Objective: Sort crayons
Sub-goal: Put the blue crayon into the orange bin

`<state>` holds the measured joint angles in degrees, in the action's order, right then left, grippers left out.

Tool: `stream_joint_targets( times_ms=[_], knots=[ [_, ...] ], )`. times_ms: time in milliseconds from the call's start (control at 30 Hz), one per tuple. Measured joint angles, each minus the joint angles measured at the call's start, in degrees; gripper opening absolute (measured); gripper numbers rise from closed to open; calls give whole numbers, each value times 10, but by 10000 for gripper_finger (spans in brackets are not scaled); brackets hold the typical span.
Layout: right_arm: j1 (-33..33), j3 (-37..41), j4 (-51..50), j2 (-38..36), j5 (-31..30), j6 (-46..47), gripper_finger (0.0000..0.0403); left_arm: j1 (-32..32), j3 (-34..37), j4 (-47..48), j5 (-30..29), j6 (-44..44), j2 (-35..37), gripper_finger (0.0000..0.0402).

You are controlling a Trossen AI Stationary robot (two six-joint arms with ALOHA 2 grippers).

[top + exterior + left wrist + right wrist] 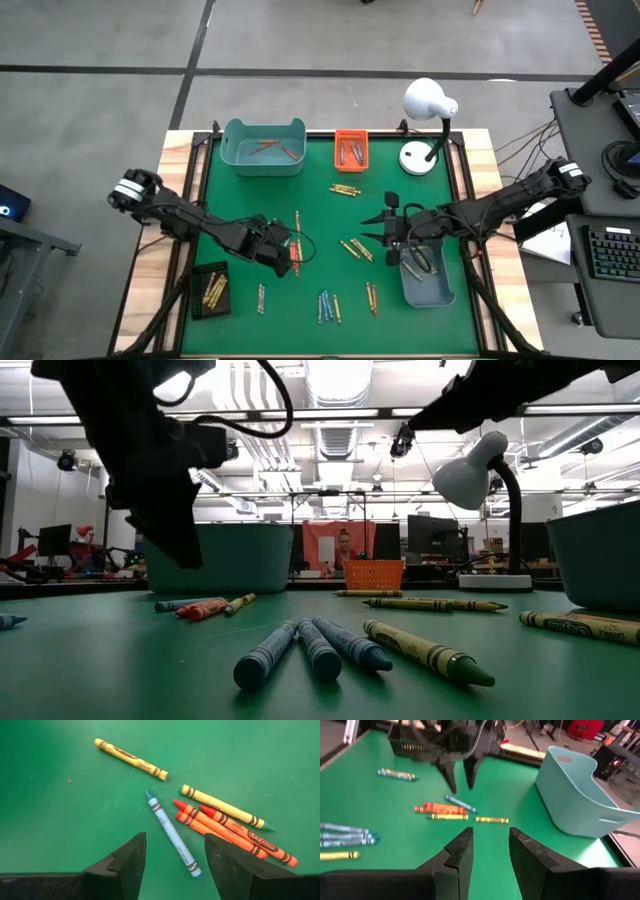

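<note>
Your left gripper [174,856] is hovering spread above the blue crayon [172,834], beside the orange crayons [227,832]. Your right gripper [490,851] is hanging parted and empty, well apart from that blue crayon.

- Two bins [263,146] [351,149] sit at the bench's [440,200] far edge, lamp [428,125] to their right.
- Loose crayons [328,306] lie mid-bench.
- A tray [209,290] sits near-left, a bin [427,283] near-right.

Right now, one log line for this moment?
left gripper: open over blue crayon | right gripper: open, empty | sorting unfinished
</note>
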<state>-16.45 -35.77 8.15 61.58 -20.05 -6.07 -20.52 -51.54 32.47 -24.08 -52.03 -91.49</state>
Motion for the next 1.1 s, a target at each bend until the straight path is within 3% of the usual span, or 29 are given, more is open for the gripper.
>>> stream_joint_targets(
  times_ms=[367, 800, 1100],
  knots=[
    [0, 0, 7, 3, 5, 46, 109, -26, 20, -24, -25, -10, -38, 185],
    [0, 1, 6, 4, 5, 14, 104, -26, 82, -115, -28, -12, -37, 184],
    [2, 1, 7, 4, 5, -6, 102, -23, 90, -111, -38, -38, -36, 126]
  ],
)
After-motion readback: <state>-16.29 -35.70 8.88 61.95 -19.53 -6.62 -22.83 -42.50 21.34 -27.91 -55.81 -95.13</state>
